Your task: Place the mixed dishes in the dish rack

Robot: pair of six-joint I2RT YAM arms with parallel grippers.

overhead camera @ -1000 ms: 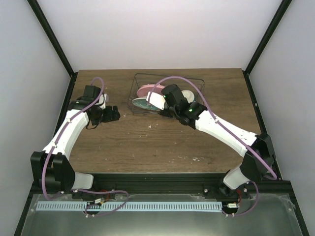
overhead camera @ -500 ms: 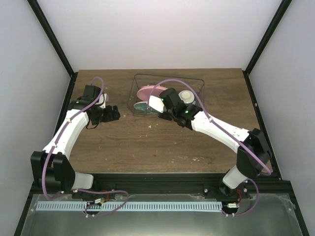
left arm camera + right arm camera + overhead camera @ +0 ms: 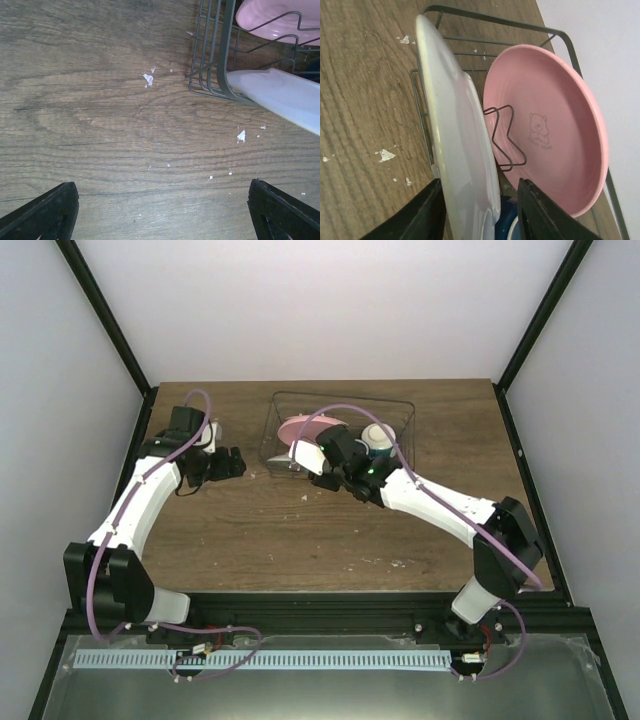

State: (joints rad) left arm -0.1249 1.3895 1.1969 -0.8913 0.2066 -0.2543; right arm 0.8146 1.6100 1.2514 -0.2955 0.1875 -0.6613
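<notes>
The dark wire dish rack (image 3: pixel 405 405) stands at the back middle of the table. The pink plate (image 3: pixel 300 425) stands on edge inside it, clear in the right wrist view (image 3: pixel 545 125). A cream bowl (image 3: pixel 378 434) sits in the rack's right part. My right gripper (image 3: pixel 312 465) is opening around the woven-pattern plate (image 3: pixel 455 135). Only its white underside shows, on edge over the rack's front-left wall (image 3: pixel 495 22), beside the pink plate. Something dark blue (image 3: pixel 509 220) shows low between them. My left gripper (image 3: pixel 230 462) is open and empty left of the rack.
The left wrist view shows bare wood with white crumbs (image 3: pixel 148 78), the rack's corner (image 3: pixel 210 75), the pink plate (image 3: pixel 280 20) and the white plate (image 3: pixel 280 95) slanting past that corner. Black frame posts rise at the table's back corners.
My right arm has come down with the plate, which turned from face-up tilt to on edge at the rack's front-left. My left gripper has shifted slightly toward the back.
</notes>
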